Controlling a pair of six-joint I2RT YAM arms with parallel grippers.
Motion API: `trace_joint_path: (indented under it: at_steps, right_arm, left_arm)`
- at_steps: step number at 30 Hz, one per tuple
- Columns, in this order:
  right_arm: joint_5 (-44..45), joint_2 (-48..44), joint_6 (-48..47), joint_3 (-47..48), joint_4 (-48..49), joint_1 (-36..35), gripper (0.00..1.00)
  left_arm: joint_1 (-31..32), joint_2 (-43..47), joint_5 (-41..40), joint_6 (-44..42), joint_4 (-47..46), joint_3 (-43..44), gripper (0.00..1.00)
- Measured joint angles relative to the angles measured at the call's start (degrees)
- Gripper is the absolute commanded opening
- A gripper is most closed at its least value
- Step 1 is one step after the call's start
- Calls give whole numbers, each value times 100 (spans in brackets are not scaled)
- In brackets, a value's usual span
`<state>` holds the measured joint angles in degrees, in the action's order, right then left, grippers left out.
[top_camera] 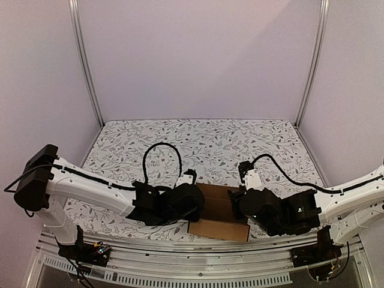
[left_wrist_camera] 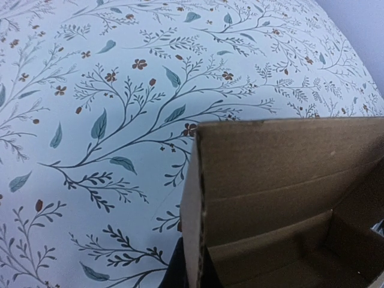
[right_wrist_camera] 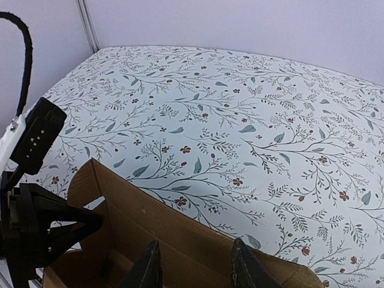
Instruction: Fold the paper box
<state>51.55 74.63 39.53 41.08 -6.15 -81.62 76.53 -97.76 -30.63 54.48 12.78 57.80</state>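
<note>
Close to the near edge of the table, midway between my two arms, sits the plain brown cardboard box (top_camera: 219, 223). It is partly folded, with several walls upright, its top open and one flat panel lying toward the near side. It rests on the white cloth printed with leafy twigs and small red flowers (top_camera: 240, 144) that covers the whole table. My left claw (top_camera: 193, 205) is at the box's left end and my right claw (top_camera: 239, 201) at its right end, so the box lies between them. From my left wrist I see the left wall edge-on, standing straight, with the bare brown inside to its right. Two dark fingers show there, low, one on each side of that wall. So this claw is pinching the wall. From my right wrist, my right claw's two dark fingers (right_wrist_camera: 148, 264) are spread wide with nothing between them. They hang over the open inside of the box, just before its far wall; I cannot tell whether they touch it. Beyond the box, toward the far side, the cloth lies flat.
</note>
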Motion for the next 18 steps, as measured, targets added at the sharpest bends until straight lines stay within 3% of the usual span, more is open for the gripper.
trace_joint_path:
  at_steps: [3,7,18]
  right_arm:
    - [-26,-345,-92,-2,-166,0,37]
    - [-400,-892,-398,-39,-289,0,26]
    - [-2889,-1440,-922,-586,-378,-2,0]
  left_arm:
    - [0,-2,-2,0,7,2,0]
    - [0,-33,-4,0,50,55,0]
    - [0,-140,-17,2,234,229,0]
